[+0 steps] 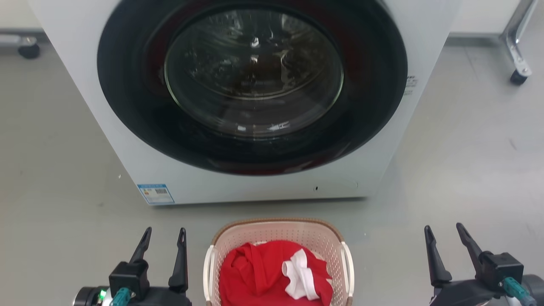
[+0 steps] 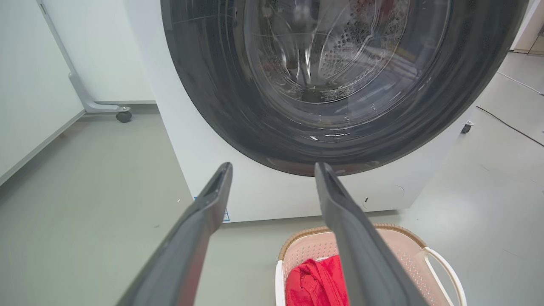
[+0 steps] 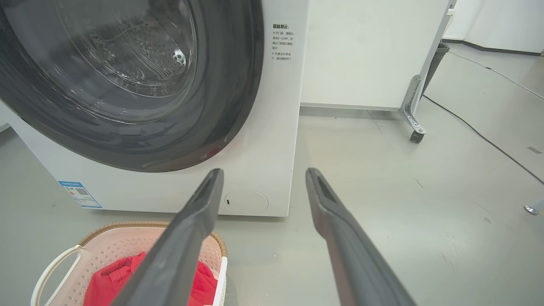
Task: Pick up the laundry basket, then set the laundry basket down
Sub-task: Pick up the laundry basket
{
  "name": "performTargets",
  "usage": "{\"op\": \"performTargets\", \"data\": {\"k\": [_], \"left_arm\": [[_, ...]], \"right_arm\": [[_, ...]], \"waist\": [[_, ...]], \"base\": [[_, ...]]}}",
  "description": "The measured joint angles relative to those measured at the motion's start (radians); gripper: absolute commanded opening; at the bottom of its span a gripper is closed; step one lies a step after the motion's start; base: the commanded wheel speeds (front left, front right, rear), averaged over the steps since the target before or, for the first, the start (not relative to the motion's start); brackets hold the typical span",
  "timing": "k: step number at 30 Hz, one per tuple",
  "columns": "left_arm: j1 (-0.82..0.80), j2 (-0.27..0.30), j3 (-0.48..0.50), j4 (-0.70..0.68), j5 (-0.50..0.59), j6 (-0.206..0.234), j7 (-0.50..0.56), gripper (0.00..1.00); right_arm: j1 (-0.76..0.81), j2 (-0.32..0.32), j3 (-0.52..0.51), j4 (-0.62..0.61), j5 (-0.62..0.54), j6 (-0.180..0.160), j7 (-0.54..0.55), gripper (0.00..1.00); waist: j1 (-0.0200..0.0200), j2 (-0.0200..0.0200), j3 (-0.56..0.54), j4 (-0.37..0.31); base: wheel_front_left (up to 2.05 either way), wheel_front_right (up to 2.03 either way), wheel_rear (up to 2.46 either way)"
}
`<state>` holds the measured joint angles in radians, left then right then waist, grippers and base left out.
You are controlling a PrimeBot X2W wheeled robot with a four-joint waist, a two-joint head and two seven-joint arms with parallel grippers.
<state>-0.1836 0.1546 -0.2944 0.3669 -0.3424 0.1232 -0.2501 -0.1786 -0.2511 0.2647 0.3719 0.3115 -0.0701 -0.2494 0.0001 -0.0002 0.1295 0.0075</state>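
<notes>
Grey floor (image 1: 467,170); laundry basket (image 1: 276,232) cream, perforated, brown rim, white handles; left gripper (image 1: 165,231), right gripper (image 1: 443,227) fingers spread, empty

The floor (image 1: 467,170) was smooth and grey. A big white washing machine (image 1: 255,187) stood on it. The laundry basket (image 1: 272,233) sat just in front of the machine, not touching it. A little black wheel (image 1: 518,77) stood off to the side. A thin black cord (image 3: 488,142) lay across the floor.
</notes>
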Motion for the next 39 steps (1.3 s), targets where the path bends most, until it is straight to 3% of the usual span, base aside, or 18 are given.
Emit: {"op": "performTargets", "data": {"k": [22, 39], "left_arm": [[-0.188, -0.015, 0.006, 0.019, -0.007, -0.028, -0.002, 1.00], [-0.324, -0.038, 0.010, 0.171, -0.025, -0.058, 0.013, 1.00]], "right_arm": [[-0.165, 0.046, 0.004, 0.007, -0.004, 0.001, 0.000, 1.00], [-0.282, 0.089, 0.019, 0.101, -0.007, 0.012, -0.005, 1.00]], "waist": [[0.0002, 0.0001, 0.310, -0.011], [0.0001, 0.0002, 0.516, -0.020]], "base": [[0.00, 0.00, 0.00], [0.00, 0.00, 0.00]]}}
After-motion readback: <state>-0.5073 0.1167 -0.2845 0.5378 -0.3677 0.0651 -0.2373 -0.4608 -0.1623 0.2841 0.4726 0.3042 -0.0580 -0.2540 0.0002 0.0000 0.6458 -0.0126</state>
